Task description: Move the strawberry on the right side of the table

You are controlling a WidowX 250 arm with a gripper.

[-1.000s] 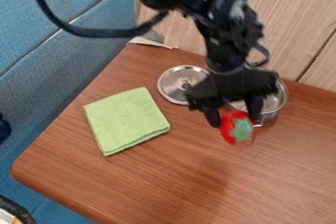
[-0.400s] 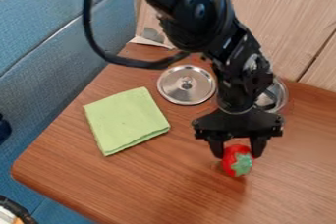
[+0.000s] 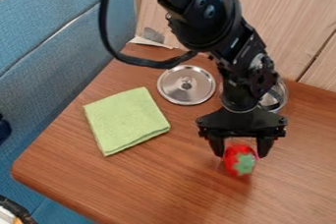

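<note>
The gripper [image 3: 240, 153], jaws partway apart, clasps the strawberry [image 3: 240, 161] at four o'clock from the folded green cloth [image 3: 126, 121]; the metal lid [image 3: 186, 90] lies at the cloth's two o'clock.

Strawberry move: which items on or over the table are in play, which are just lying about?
In play:
- strawberry
- gripper, at the strawberry
- table, the surface it goes on

Lying about:
- green cloth
- metal lid
- metal pot

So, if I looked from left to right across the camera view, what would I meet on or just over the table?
A folded green cloth, then a round metal lid, then a red toy strawberry.
</note>
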